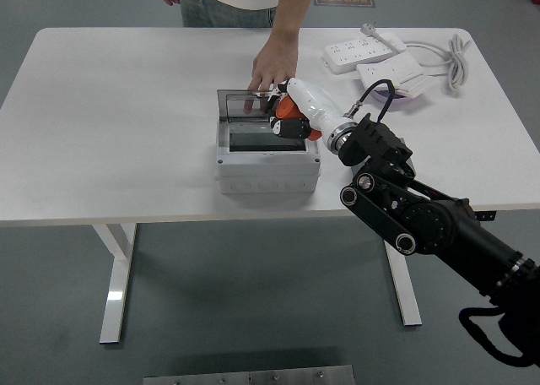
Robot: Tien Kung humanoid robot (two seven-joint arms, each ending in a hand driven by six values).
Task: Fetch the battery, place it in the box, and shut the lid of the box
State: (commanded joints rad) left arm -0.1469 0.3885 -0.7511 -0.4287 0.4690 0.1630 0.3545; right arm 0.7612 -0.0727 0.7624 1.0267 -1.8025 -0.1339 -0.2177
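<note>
head view, the only one: a white table seen from above, with a person standing at its far side. a light grey junction box sits near the middle of the table, its clear hinged lid standing upright at the back. the person's hand rests behind that lid, fingers touching it, seemingly holding it open. the robot's right arm comes in from the lower right, and its white right hand is curled around an orange battery, gripping it just above the box's open top, at the right rear part of the opening. the battery looks fetched and carried over but not yet released; it seems above rather than inside the box, though the fingers hide part of it. the box's interior looks dark, and i can make out nothing lying in it. what is left, i judge, is lowering and letting go of the battery, then swinging the lid down shut. two white power strips with a coiled cord lie at the far right. the left arm is out of sight.
</note>
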